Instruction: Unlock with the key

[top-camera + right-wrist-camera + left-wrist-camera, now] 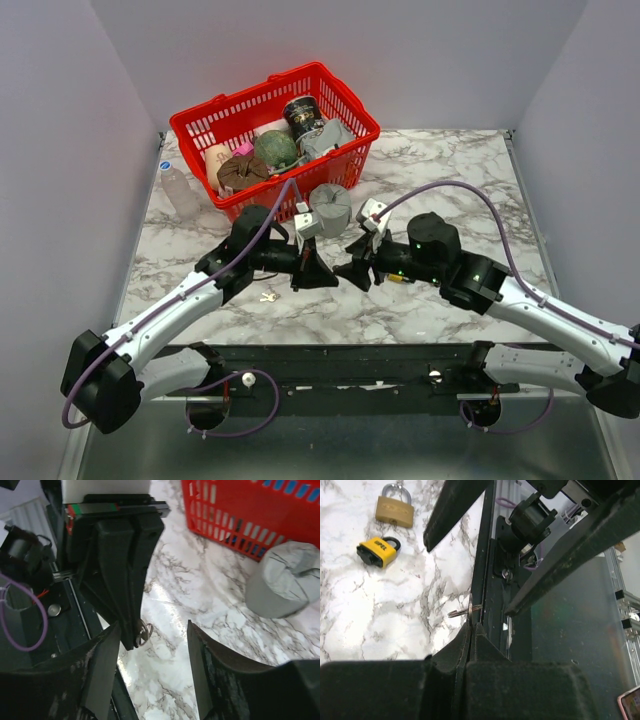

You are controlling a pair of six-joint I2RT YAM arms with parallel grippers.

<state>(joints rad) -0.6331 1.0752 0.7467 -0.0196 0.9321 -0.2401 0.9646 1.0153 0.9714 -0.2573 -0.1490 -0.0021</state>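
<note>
Key (464,612) is pinched at the very tips of the left gripper (471,626), fingers pressed together on it, with only a thin sliver and a loop of ring poking out. It's small, light, stiff metal, thin and slick. Grip margin looks poor: any twist could pivot it or pop it out. Can't tell whether bow or blade is inside the pads. I'd want the hold on the flat bow, blade free and in line with the fingers. Right gripper (153,636) sits straight across from the left gripper's tips and near them, fingers spread, holding nothing. The key lines up with its gap, so my guess is a handover or regrip. Brass padlock (395,511) and yellow padlock (379,550) lie flat on the table (450,170) beyond the left gripper's tips, near each other, not touching. Both should be heavier than the key but will likely slide on the marble when poked, so the lock needs bracing. Which one the key fits: can't tell. Grey roll (330,207) stands just behind the left gripper, basket (350,97) further behind.
</note>
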